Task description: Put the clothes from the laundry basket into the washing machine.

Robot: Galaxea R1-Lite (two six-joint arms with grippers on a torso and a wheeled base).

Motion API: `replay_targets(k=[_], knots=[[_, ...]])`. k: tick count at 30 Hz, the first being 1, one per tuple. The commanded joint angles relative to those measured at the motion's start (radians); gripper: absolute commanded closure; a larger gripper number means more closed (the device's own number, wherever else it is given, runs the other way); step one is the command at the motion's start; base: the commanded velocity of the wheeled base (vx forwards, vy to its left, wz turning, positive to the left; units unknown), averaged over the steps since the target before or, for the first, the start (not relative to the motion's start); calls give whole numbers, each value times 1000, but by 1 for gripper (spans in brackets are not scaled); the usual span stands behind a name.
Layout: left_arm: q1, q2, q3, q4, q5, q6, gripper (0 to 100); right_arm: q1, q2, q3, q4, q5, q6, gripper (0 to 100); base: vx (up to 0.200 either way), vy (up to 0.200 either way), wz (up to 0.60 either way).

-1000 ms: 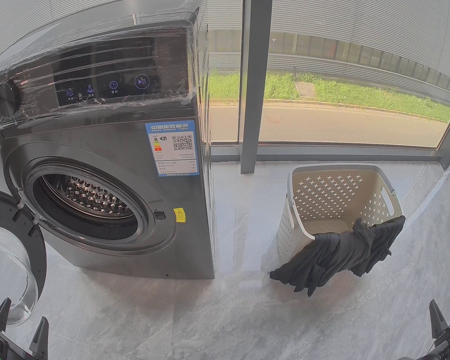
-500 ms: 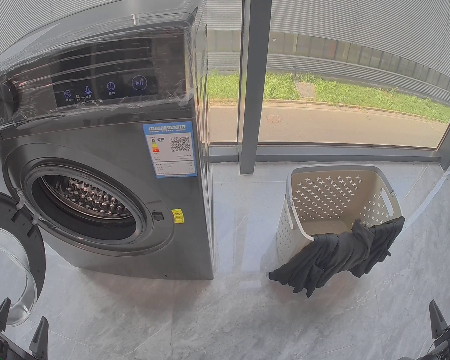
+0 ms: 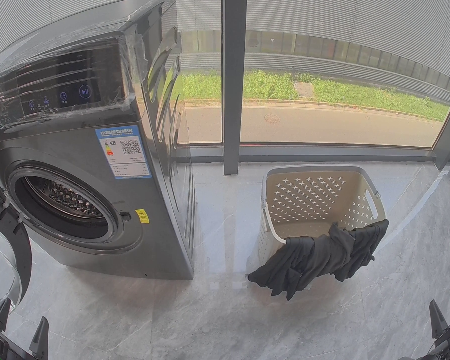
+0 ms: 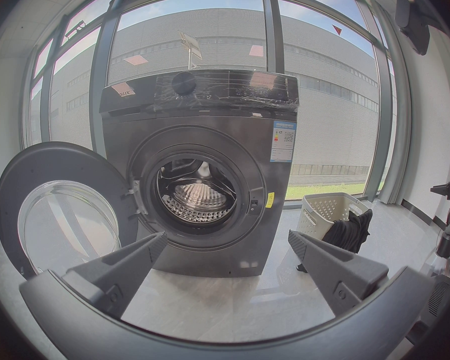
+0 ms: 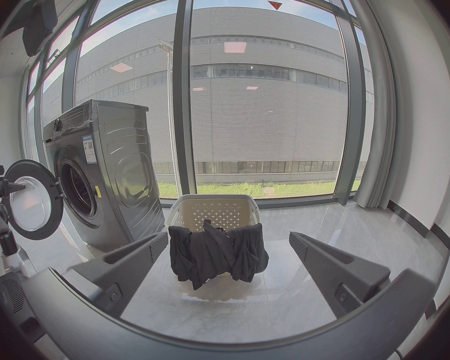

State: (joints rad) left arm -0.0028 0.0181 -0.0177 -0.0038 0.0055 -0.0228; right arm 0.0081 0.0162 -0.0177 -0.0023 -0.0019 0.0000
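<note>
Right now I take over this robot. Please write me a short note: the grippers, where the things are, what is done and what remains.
Left gripper: jaws open, empty, low near the open door of the washing machine.
Right gripper: jaws open, empty, apart from the basket.
Basket: on the floor, to the machine's right. Dark clothes hang over its near rim.
Drum: no clothes seen inside.
Done: nothing loaded.
Left: grasp the clothes and put them into the drum.
</note>
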Motion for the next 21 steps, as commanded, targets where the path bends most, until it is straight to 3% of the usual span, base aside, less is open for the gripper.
replay_targets(k=[1, 21], knots=[[0, -18, 16, -1, 1, 0, 0, 0, -16, 18, 1, 0, 0, 0, 0, 0, 0], [0, -18, 16, -1, 1, 1, 0, 0, -16, 18, -1, 0, 0, 0, 0, -10, 0]])
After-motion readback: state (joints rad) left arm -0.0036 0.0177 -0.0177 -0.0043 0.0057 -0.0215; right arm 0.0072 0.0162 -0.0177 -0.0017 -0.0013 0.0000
